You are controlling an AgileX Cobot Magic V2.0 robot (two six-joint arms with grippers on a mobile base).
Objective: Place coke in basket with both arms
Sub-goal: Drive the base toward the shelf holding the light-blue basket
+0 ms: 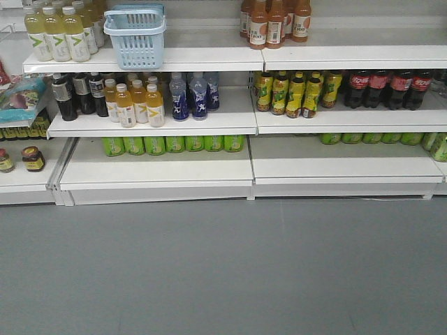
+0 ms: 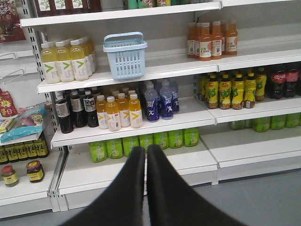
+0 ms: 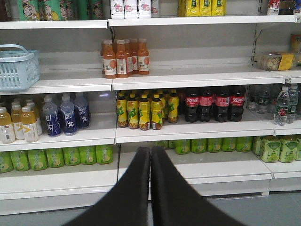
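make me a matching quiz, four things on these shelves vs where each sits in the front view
1 basket
2 cola bottles
3 green drinks
4 blue bottles

a middle shelf, right bay
b lowest shelf
c top shelf, left bay
d middle shelf, left bay

Pairs: 1-c, 2-a, 3-b, 4-d

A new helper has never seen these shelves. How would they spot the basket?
On the white shelving, find the pale yellow bottles in the left bay. The basket stands just right of them, same shelf. It alone is light blue plastic with slotted sides.
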